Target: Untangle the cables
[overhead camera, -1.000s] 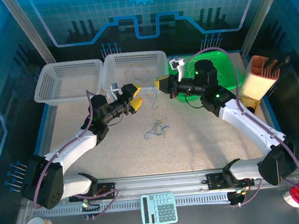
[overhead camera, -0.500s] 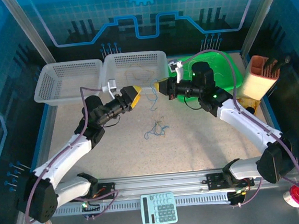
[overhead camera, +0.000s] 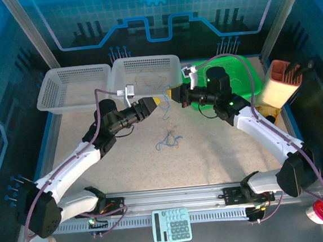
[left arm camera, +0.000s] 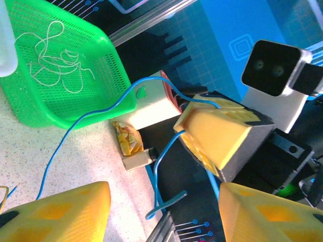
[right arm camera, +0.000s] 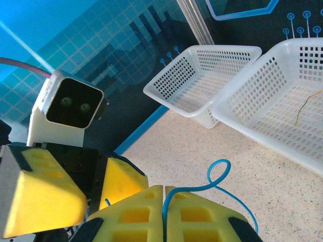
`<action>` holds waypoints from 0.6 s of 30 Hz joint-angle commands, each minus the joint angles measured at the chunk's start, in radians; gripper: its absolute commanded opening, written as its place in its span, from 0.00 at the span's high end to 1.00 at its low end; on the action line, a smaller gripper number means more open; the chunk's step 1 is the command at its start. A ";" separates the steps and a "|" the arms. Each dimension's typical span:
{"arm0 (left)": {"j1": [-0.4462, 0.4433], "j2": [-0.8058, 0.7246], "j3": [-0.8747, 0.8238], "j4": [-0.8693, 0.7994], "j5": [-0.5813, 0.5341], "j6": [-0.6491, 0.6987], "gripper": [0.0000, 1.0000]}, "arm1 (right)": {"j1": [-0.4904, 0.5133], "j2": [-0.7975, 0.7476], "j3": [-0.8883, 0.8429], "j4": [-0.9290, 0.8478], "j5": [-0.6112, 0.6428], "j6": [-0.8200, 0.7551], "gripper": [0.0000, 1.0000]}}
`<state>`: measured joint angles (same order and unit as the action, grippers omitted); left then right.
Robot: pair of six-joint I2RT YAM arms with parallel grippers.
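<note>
One blue cable (overhead camera: 164, 105) hangs above my bench (overhead camera: 220, 150), pinched in the right arm's closed jaws. The left arm's jaws stand open just beside it. One small tangle of cables (overhead camera: 167, 138) lies below. Behind it are two white baskets (overhead camera: 51, 94) and one green basket (overhead camera: 249, 71).

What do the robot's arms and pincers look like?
Both arms, the left arm and the right arm, are white with black joints, and a thin purple wire runs along each. The left pincer and the right pincer each have two chunky yellow fingers with square hollows. A white box camera with a dark face sits on each wrist.
</note>
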<state>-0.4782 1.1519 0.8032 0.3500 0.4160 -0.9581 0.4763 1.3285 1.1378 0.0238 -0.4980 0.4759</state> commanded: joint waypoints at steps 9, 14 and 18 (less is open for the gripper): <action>-0.020 0.047 0.068 0.021 -0.020 0.049 0.52 | -0.012 -0.009 -0.012 0.024 -0.004 0.015 1.00; -0.021 0.063 0.070 0.035 -0.023 0.048 0.60 | -0.012 -0.013 -0.015 0.025 -0.007 0.016 1.00; -0.022 0.069 0.071 0.043 -0.029 0.050 0.72 | -0.012 -0.015 -0.015 0.026 -0.007 0.015 1.00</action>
<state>-0.4896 1.2163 0.8429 0.3489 0.4030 -0.9314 0.4763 1.3281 1.1309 0.0254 -0.4984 0.4828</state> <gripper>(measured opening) 0.301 0.069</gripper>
